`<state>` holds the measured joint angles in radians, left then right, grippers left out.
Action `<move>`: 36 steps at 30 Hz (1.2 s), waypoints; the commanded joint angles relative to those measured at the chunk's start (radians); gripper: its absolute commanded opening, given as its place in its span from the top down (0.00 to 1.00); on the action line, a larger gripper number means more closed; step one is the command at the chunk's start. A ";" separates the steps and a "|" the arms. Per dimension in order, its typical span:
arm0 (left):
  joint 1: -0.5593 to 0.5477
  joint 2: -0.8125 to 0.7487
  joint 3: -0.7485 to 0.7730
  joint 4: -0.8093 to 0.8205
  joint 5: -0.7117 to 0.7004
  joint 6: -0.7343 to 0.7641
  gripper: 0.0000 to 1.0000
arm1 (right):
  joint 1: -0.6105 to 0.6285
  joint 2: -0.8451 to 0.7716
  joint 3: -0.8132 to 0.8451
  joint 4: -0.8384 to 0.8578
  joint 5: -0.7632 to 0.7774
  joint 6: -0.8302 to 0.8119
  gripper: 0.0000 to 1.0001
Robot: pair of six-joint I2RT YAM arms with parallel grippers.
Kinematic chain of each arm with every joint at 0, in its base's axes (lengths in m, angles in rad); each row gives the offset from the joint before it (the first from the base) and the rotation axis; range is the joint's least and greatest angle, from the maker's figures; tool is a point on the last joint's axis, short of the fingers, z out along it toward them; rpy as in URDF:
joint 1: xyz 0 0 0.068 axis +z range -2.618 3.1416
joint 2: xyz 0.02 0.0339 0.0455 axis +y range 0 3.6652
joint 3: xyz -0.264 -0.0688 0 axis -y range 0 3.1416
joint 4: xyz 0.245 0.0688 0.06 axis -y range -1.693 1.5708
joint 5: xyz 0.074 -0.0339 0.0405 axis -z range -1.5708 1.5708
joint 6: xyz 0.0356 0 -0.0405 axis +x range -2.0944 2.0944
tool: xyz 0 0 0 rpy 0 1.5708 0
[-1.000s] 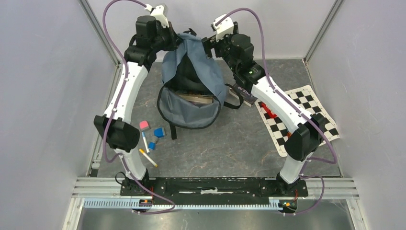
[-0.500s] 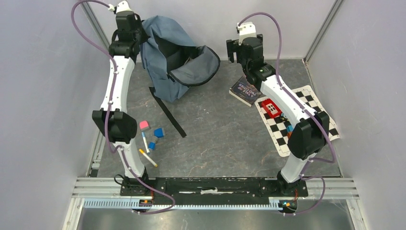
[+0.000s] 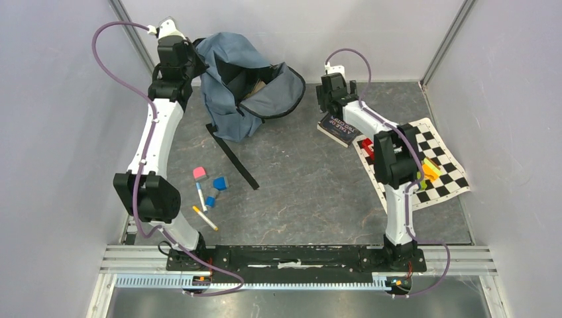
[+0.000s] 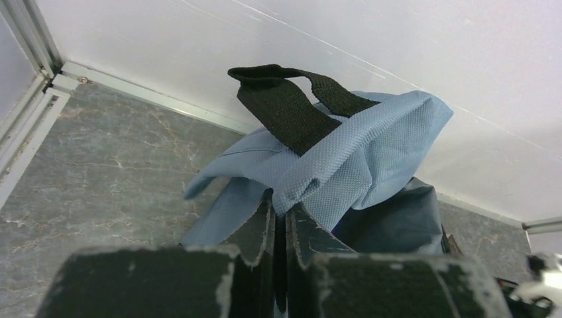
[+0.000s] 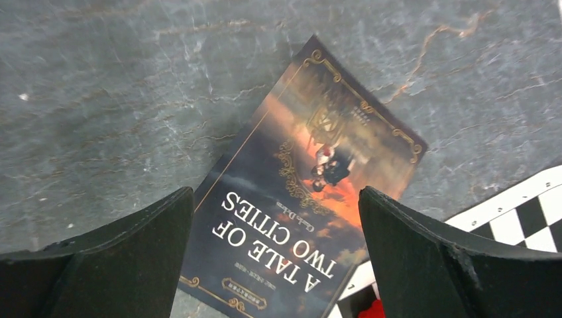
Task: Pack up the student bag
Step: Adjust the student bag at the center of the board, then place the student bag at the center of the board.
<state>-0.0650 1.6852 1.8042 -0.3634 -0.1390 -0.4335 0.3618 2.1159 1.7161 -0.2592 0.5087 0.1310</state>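
The grey-blue student bag [image 3: 228, 79] stands at the back left, its mouth open with the flap [image 3: 275, 96] folded out to the right. My left gripper [image 3: 192, 56] is shut on the bag's top fabric; in the left wrist view the jaws [image 4: 281, 209] pinch a fold of blue cloth [image 4: 344, 159] below the black handle [image 4: 291, 106]. My right gripper [image 3: 335, 99] is open, hovering over a dark book, "A Tale of Two Cities" [image 3: 339, 129]. In the right wrist view the book [image 5: 298, 199] lies flat between the spread fingers [image 5: 275, 248].
A checkered mat [image 3: 424, 162] at the right holds red, yellow and orange pieces. A pink eraser [image 3: 199, 173], blue blocks [image 3: 220, 183] and markers [image 3: 204, 217] lie at the left. A black strap [image 3: 232, 156] trails from the bag. Walls close the back and sides.
My right arm has folded in and lowered its open gripper over the book. My left gripper still holds the bag, which has shifted slightly.
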 commanded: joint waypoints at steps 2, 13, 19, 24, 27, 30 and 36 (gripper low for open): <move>0.007 -0.048 -0.075 -0.032 0.007 -0.032 0.92 | 0.009 0.089 0.138 -0.028 0.041 0.021 0.02; 0.007 -0.043 -0.071 -0.049 0.059 -0.017 0.92 | 0.011 0.268 0.259 -0.093 0.069 -0.025 0.02; 0.008 -0.056 -0.079 -0.071 0.073 -0.005 0.93 | 0.012 0.319 0.282 -0.117 0.043 -0.027 0.02; 0.007 -0.078 -0.113 -0.071 0.066 0.006 0.92 | 0.012 0.283 0.203 -0.178 0.002 0.024 0.31; 0.006 -0.097 -0.133 -0.064 0.061 0.007 0.92 | 0.012 0.201 0.076 -0.165 -0.056 0.078 0.49; 0.008 -0.125 -0.171 -0.046 0.050 0.004 0.92 | 0.012 0.146 -0.018 -0.157 -0.090 0.115 0.72; 0.008 -0.170 -0.231 -0.034 0.046 -0.003 0.92 | 0.008 0.044 -0.133 -0.141 -0.172 0.137 1.00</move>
<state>-0.0654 1.5555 1.6215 -0.3202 -0.0570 -0.4480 0.3767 2.2162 1.6737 -0.3191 0.4389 0.2195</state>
